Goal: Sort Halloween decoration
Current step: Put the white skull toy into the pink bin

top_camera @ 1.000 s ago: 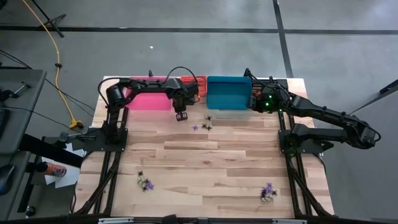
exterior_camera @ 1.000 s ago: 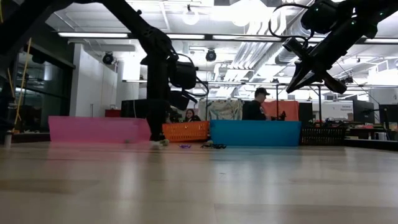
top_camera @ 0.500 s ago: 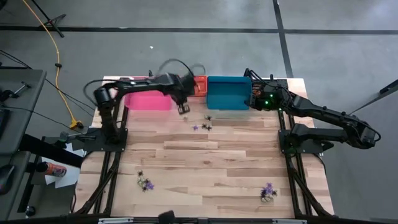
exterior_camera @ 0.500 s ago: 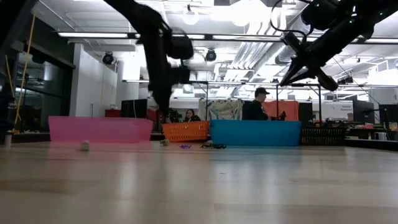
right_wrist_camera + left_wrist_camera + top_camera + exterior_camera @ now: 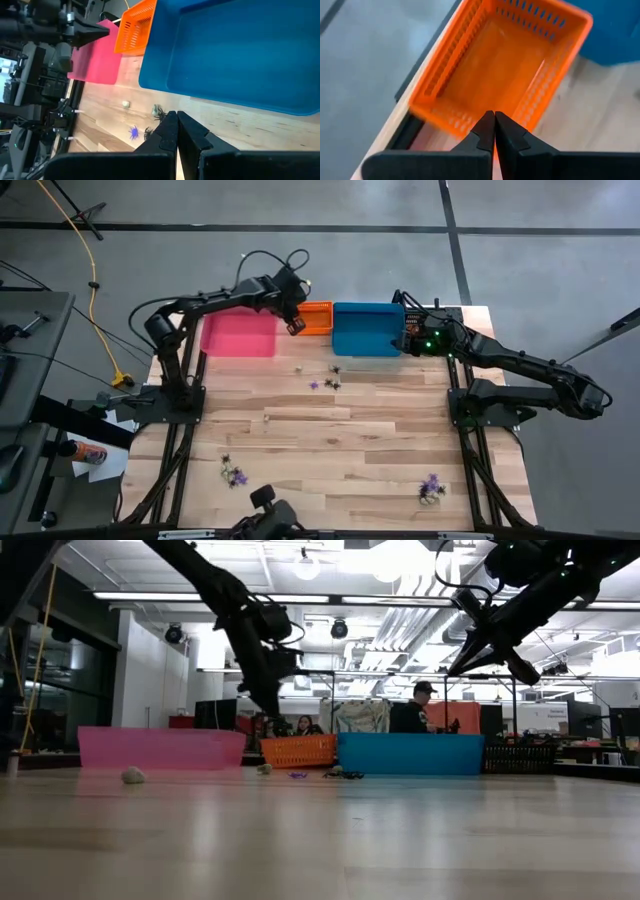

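Observation:
The Halloween decoration lies on the wooden table as tiny trinkets: purple and black ones (image 5: pixel 330 381) near the blue bin (image 5: pixel 366 328), a pale one (image 5: pixel 298 367), another pale one (image 5: pixel 266 418), and small clusters near the front left (image 5: pixel 233 474) and front right (image 5: pixel 431 488). My left gripper (image 5: pixel 296 326) hangs shut over the near left rim of the orange bin (image 5: pixel 495 75), and I see nothing between its fingertips (image 5: pixel 494 118). My right gripper (image 5: pixel 404 332) is shut in the air by the blue bin's right end, and its wrist view shows the purple and black trinkets (image 5: pixel 145 125).
A pink bin (image 5: pixel 238 335), the orange bin (image 5: pixel 317 318), the blue bin and a black bin (image 5: pixel 520 755) stand in a row along the far edge. A dark object (image 5: pixel 265 502) shows at the near edge. People sit in the room beyond the table (image 5: pixel 410 710).
My left gripper has risen from the table in front of the pink and orange bins and swung toward the far edge, tipping less steeply, and now hangs over the orange bin. It has stayed shut. One pale trinket lies where it was; another has rolled toward the near edge.

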{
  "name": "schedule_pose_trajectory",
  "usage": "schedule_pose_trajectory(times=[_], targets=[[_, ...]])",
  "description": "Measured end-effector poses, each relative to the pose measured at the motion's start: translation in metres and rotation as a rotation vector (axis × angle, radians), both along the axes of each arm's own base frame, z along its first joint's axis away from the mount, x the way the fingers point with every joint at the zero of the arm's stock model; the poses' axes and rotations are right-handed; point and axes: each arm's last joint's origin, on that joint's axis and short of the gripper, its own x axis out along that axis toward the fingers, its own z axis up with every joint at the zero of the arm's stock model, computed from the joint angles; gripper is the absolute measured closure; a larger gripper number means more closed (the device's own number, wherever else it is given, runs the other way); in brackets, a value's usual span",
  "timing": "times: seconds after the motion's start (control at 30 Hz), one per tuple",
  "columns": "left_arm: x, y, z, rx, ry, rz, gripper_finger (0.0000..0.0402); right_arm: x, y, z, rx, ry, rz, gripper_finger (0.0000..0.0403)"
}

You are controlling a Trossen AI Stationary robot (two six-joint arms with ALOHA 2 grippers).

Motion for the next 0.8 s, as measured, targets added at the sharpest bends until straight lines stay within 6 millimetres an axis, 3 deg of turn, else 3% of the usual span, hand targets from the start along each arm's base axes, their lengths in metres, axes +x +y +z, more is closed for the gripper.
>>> schedule_pose_trajectory(times=[0.13, 0.4, 0.8], targets=[[0.010, 0.004, -0.011, 0.024, -0.025, -0.015, 0.0401, 0.000, 0.000, 0.000, 0.001, 0.002, 0.000, 0.0402], [0.012, 0.007, -0.037, 0.025, 0.096, -0.077, 0.0402, 0.000, 0.000, 0.000, 0.002, 0.002, -0.001, 0.0402], [0.004, 0.004, -0.040, 0.055, 0.248, -0.093, 0.0401, 0.000, 0.000, 0.000, 0.008, -0.002, -0.019, 0.0402]])
